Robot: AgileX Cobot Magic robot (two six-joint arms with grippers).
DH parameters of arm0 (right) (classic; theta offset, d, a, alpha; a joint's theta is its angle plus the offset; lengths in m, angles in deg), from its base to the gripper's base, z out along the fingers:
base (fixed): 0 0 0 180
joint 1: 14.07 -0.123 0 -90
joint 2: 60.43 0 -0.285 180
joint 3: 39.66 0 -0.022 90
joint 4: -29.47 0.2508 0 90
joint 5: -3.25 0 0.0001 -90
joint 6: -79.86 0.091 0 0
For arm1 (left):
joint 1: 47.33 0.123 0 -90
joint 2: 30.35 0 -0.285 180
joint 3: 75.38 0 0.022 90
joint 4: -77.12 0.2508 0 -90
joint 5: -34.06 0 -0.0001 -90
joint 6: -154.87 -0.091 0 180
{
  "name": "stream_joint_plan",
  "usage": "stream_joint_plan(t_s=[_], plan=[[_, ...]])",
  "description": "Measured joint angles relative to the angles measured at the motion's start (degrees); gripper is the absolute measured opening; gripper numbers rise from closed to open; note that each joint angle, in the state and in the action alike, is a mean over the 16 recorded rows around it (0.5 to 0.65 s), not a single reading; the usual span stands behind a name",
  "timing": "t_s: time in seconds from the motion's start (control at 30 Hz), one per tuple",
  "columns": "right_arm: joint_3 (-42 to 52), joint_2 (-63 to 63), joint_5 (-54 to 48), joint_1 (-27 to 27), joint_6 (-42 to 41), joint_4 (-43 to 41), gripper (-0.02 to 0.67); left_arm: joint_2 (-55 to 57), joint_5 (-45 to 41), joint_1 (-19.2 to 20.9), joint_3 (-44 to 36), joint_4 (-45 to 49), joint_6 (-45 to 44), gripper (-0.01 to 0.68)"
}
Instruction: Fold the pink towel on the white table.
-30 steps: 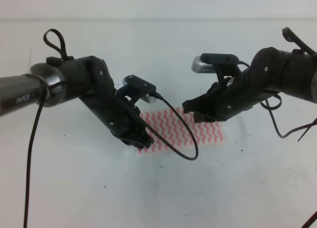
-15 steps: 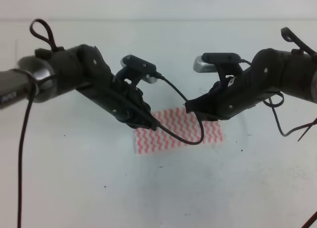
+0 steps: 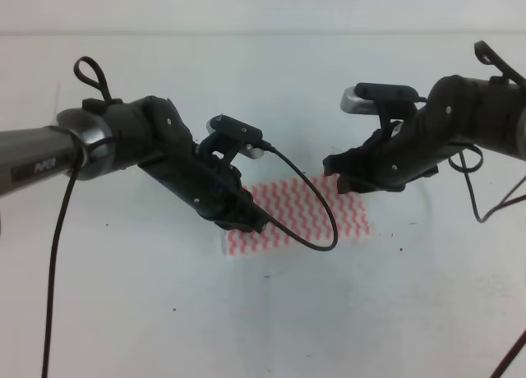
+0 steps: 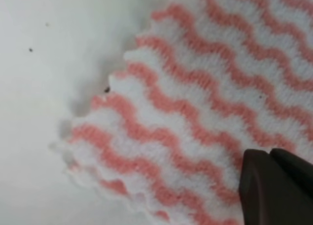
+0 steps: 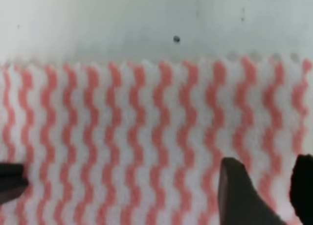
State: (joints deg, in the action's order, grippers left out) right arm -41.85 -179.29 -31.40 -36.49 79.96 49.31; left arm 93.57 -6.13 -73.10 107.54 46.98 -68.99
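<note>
Two hands over one pink towel [image 3: 308, 215] lying flat mid-counter [image 3: 271, 329].
Overhead, the left hand [image 3: 246, 222] covers the towel's left end and its black cable [image 3: 316, 218] loops across the stripes; the right hand [image 3: 339, 177] hangs above the far right corner. Only the wrist views show wavy edges and dark fingertips [image 5: 239, 195]; neither hand's grip can be told.

Two black arms, matte jointed casings, small silver screws. Left arm [image 3: 156, 152]: grey sleeve, white lettering, looped black cable. Right arm [image 3: 460, 127]: silver-black camera [image 3: 374, 99] on top, thin black cables trailing.
</note>
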Motion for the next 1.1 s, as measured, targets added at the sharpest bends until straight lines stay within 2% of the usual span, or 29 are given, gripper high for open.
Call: stream_joint_plan(t_s=[0.17,0.73,1.1], plan=[[-1.7,-2.0,-1.3,0.8,0.0,-0.1,0.233,0.2,0.0,0.0,0.0,0.0,0.0,-0.005],[-3.2,-3.8,-6.3,2.9,-0.1,-0.4,0.348,0.2,-0.1,0.0,0.0,0.2,0.0,-0.005],[-3.2,-4.9,-6.9,2.9,-0.1,1.8,0.351,0.2,-0.3,0.0,0.0,0.2,0.0,-0.005]])
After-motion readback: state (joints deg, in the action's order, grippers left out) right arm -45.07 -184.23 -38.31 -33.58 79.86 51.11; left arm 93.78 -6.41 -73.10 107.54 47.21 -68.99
